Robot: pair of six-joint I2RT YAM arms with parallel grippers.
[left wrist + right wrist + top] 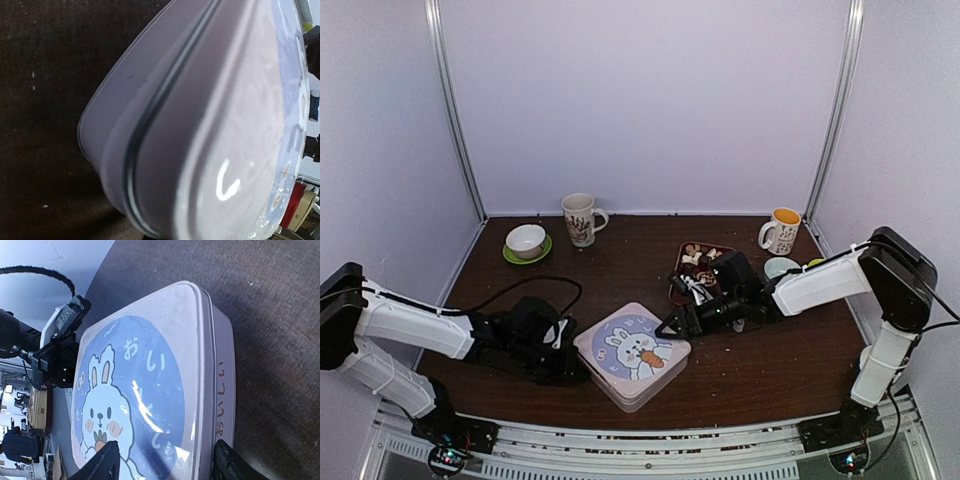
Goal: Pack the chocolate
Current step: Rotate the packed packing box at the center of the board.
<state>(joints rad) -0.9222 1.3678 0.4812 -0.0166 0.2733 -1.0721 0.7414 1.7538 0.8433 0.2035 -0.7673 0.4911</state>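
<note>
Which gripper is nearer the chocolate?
Right. The right gripper is at the right edge of the tin, just short of the chocolate; the left gripper is beyond the tin, at its left edge.

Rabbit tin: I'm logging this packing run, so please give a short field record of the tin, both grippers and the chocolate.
tin: lid on, rabbit picture facing up
left gripper: shut, at the tin's left side; any hold on it cannot be told
right gripper: open, fingers astride the tin's far-right edge
chocolate: in the dark tray behind the tin, not packed
</note>
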